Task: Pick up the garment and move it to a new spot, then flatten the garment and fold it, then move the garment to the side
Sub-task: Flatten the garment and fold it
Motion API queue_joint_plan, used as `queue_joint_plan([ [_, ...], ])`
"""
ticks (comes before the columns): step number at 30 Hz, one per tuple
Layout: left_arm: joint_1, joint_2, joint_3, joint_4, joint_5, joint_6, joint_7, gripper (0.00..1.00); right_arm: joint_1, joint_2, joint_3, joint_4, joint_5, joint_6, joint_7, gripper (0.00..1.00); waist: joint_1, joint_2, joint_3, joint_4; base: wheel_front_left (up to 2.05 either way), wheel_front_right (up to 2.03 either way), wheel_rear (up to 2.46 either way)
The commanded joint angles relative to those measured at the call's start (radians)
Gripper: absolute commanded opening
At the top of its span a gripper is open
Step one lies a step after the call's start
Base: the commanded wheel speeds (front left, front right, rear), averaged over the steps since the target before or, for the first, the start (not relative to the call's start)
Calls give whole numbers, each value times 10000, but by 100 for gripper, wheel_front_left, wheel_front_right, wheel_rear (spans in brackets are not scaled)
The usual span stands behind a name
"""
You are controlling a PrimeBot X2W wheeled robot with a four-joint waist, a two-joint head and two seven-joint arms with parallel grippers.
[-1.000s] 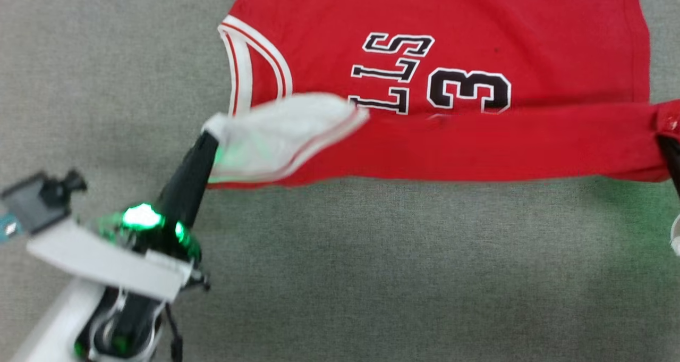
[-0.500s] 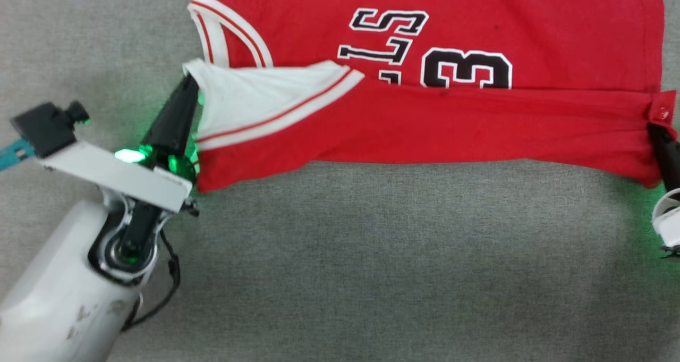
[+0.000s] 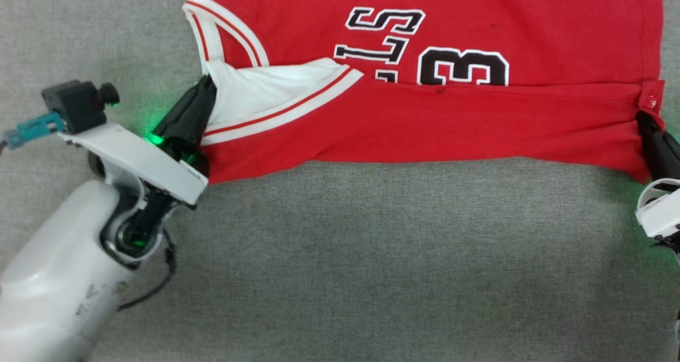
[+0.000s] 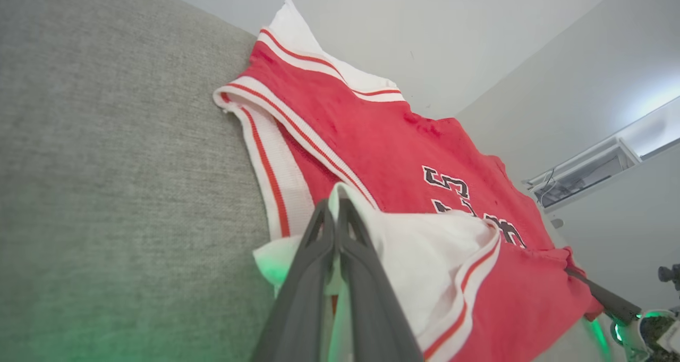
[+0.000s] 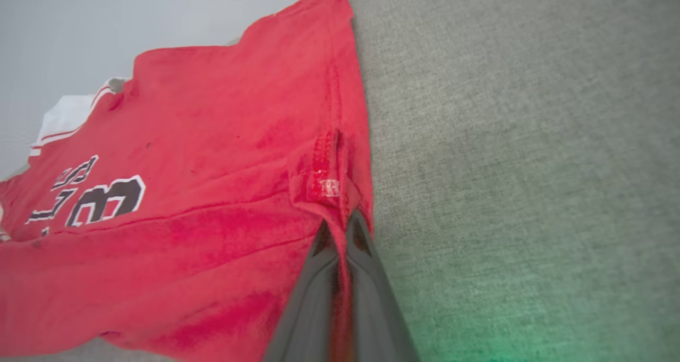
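The garment, a bright red jersey with black white-outlined lettering, lies on the grey fabric surface. Its near edge is folded over onto itself, covering the lower part of the lettering. My left gripper is shut on the folded corner at the striped armhole, where the white lining faces up. The left wrist view shows the fingers pinching that white cloth on the garment. My right gripper is shut on the hem corner at the right end of the fold. In the right wrist view its tips clamp the red garment below a small tag.
Bare grey surface stretches on the near side of the jersey and to its left. Pale walls rise beyond the far edge, with a white shelf fixture on one.
Both grippers have carried the near edge farther over the jersey and lowered it. The white-lined flap, lifted a second ago, now lies flatter on the red cloth.
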Motion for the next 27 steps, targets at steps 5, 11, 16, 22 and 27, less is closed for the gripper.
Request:
queue_joint_plan([
  [5,-45,943,-484,365,515,101,619,100,-109,-213,210,-166,-265,-9,-402,100,0,-1,-634,43,0,0,0],
  [11,-1074,2318,-1140,-445,1645,455,2460,100,-299,-338,129,-667,-324,-9,-585,100,0,-1,-1220,125,0,0,0],
  [16,-1697,3035,-1438,-1675,1126,1167,5146,100,-290,-208,79,-1108,-358,-9,-528,100,0,-1,-1490,99,0,0,0],
  [22,-2102,3523,-2014,-3217,-245,2078,8817,100,-202,63,61,-1355,-380,-9,-518,100,0,-1,-1314,-88,0,0,0],
  [27,-2107,3322,-2143,-2971,-662,2474,9536,100,-247,263,221,-1316,-329,-9,-635,100,0,-1,-997,-415,0,0,0],
])
